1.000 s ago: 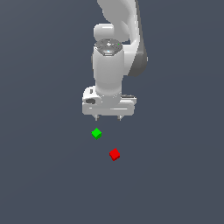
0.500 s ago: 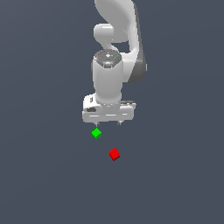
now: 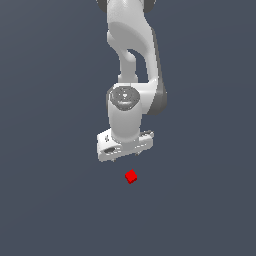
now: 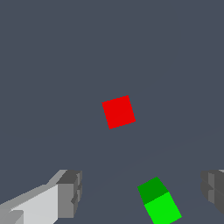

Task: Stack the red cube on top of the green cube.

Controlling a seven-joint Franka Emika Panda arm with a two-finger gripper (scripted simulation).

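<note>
The red cube (image 3: 131, 176) lies on the grey floor, just in front of and below the hand in the exterior view. In the wrist view the red cube (image 4: 118, 112) lies apart from the fingers, beyond their tips. My gripper (image 3: 126, 158) hangs above the floor and is open, holding nothing. In the exterior view the hand hides the green cube. The wrist view shows the green cube (image 4: 159, 201) between the two fingers (image 4: 70, 192), nearer the other finger, with the gripper (image 4: 142, 191) well above it.
A plain dark grey floor (image 3: 45, 200) surrounds the cubes. The white arm (image 3: 132, 55) rises behind the hand.
The hand has moved toward the red cube in the exterior view. It now covers the green cube, which showed just below the fingers before. Neither cube has moved.
</note>
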